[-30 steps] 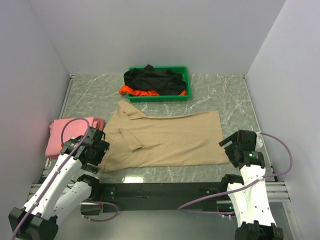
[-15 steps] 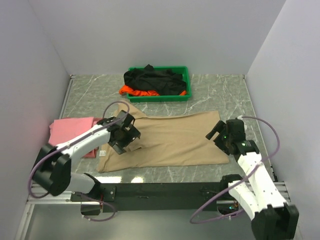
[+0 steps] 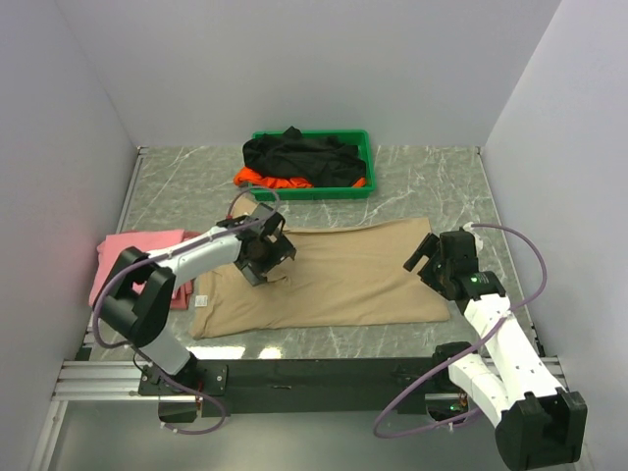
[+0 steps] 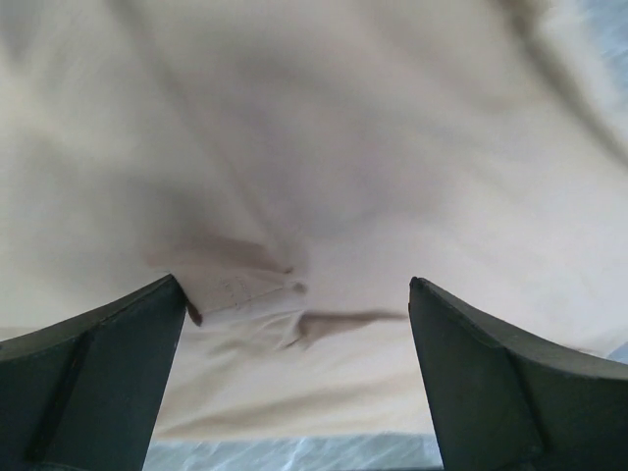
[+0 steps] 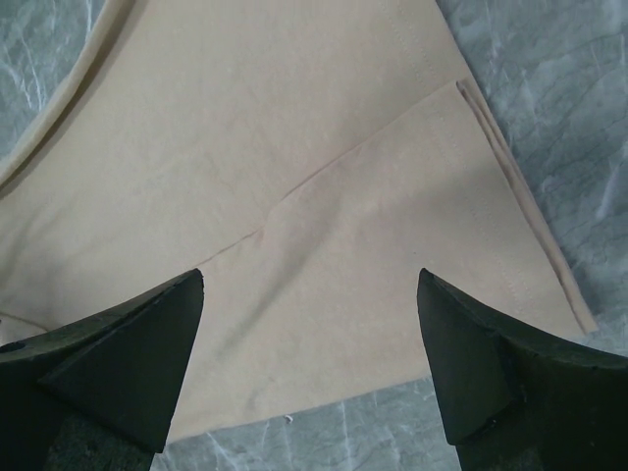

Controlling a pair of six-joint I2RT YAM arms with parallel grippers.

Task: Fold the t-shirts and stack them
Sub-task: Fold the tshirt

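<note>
I'm on the fold of the tan shirt (image 3: 334, 280), which lies flat on the desk (image 3: 442, 186), the tray (image 3: 365, 147) just beyond it. Both hands are spread wide, gripping nothing: left hand (image 3: 263, 245) over its collar end, right hand (image 3: 432, 257) over its hem corner. Next, I judge, each must drop and pinch cloth. The neck label (image 4: 235, 287) is unreadable.

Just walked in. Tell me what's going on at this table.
Two robot arms are working on a beige t-shirt spread on the table. The left gripper is open over its left part and the right gripper is open over the hem corner; neither grips cloth. A pink t-shirt lies folded at the left. A black t-shirt and an orange t-shirt sit crumpled in the green tray.
</note>
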